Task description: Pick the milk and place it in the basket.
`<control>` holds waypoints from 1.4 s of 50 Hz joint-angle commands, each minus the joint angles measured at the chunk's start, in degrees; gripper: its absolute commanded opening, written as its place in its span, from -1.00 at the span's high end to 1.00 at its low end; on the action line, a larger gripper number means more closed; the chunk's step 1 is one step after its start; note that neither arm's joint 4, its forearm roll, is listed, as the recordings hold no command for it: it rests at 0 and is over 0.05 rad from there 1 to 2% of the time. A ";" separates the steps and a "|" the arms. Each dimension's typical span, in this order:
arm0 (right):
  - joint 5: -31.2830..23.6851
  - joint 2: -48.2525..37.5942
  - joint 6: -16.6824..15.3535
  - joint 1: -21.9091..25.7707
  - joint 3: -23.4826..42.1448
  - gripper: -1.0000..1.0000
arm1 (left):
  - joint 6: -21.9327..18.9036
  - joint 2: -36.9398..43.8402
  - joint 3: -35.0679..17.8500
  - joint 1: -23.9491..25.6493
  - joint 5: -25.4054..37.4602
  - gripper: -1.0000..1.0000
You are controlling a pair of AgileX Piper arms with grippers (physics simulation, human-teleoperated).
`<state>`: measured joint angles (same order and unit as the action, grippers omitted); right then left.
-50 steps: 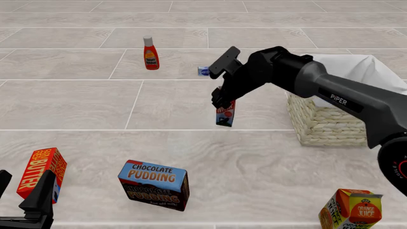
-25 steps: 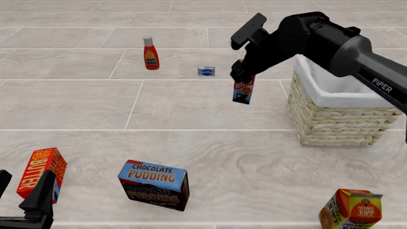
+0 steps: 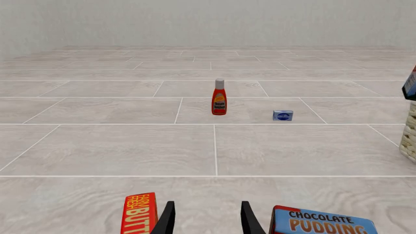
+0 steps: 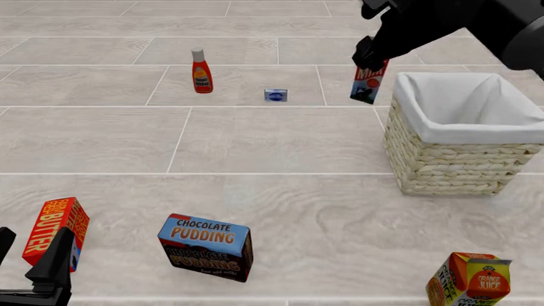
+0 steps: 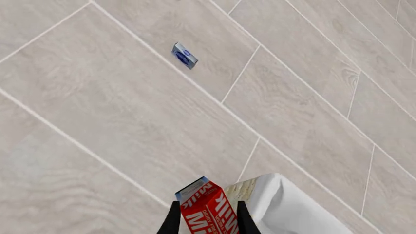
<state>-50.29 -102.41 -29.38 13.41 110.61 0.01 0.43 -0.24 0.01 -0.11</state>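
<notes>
The right gripper (image 5: 204,219) has its jaws clamped on the milk carton (image 4: 368,82), which hangs clear of the table (image 4: 255,146), just beside the wicker basket (image 4: 450,159) at its far left corner. The left gripper (image 3: 206,219) sits low, jaws apart, on the near side of the butter box (image 4: 55,231) and chocolate pudding box (image 4: 206,246).
</notes>
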 commanded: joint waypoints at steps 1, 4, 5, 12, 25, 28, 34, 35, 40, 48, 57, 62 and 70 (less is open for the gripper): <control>-1.59 0.69 1.23 -5.14 5.84 1.00 | 0.00 -0.01 0.00 0.00 0.00 -1.00; -1.66 0.74 1.12 -6.04 5.67 1.00 | -0.01 0.01 0.00 0.00 0.00 -1.00; -1.49 0.82 0.93 -6.66 5.45 1.00 | -0.01 0.01 0.00 0.00 0.00 -1.00; -1.71 1.32 1.33 -9.70 6.71 1.00 | 0.00 -0.01 0.00 -0.01 0.00 -1.00; 1.86 0.58 0.13 -16.27 3.18 1.00 | 0.01 0.01 0.00 0.00 0.00 -1.00; 2.51 0.18 0.30 -17.10 2.61 1.00 | 0.00 0.00 0.00 0.00 0.00 -1.00; 4.09 -0.35 -0.14 -19.03 1.14 1.00 | 0.01 0.00 0.00 0.00 0.00 -1.00; 4.40 -0.56 -0.16 -19.30 0.88 1.00 | 0.00 0.00 0.00 0.00 0.00 -1.00; 5.65 -1.38 -0.41 -20.81 0.52 1.00 | 0.01 -0.01 0.00 -0.01 0.00 -1.00; 7.58 -2.94 0.13 -22.01 -0.38 1.00 | 0.00 0.00 0.00 0.01 0.00 -1.00; 9.27 -4.36 -0.16 -22.89 -1.52 1.00 | 0.00 -0.03 0.00 -0.02 0.00 -1.00; 9.82 -5.08 0.28 -22.74 -2.19 1.00 | -0.01 0.00 0.00 -0.01 0.00 -1.00; 11.43 -6.28 0.67 -22.53 -4.08 1.00 | 0.00 0.01 0.00 -0.01 0.00 -1.00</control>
<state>-40.88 -108.16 -30.41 -8.93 107.23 0.01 0.43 -0.24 0.00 -0.11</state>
